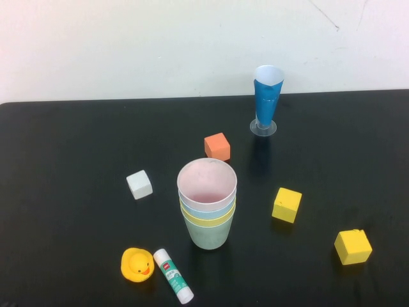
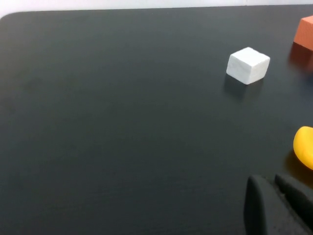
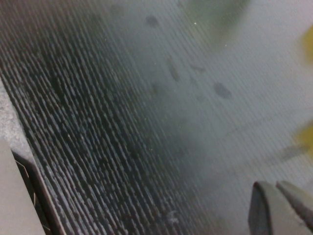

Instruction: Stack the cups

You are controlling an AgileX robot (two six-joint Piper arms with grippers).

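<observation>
High view first: the four cups are already nested into one stack near the middle of the frame, a bit below center, standing upright on the black bench (image 1: 64, 141). The pale green cup (image 1: 209, 236) is at the bottom, then the yellow cup (image 1: 208, 219) showing just as a rim band, then the light blue cup (image 1: 206, 208), and the pale pink cup (image 1: 206, 182) sits on top with its open mouth facing up. Neither arm shows up in this view at all. Scattered around the stack: an orange cube (image 1: 217, 146) just above it, a white cube (image 1: 139, 184) to its left, a yellow cube (image 1: 287, 204) to its right and another yellow cube (image 1: 353, 247) toward the lower right. A rubber duck (image 1: 137, 264) and a glue stick (image 1: 172, 275) lie side by side in the lower left, close but apart as far as I can tell. A tall dark-blue cone cup (image 1: 268, 97) on a clear base stands upright in the upper middle, well away from the stack. Left wrist view: the left end effector (image 2: 279, 205) pokes in at the lower right corner, fingers pressed together, holding nothing, hovering over bare bench. Right wrist view is blurry, but the right end effector (image 3: 281, 208) is in the lower right corner, closed and empty too.
</observation>
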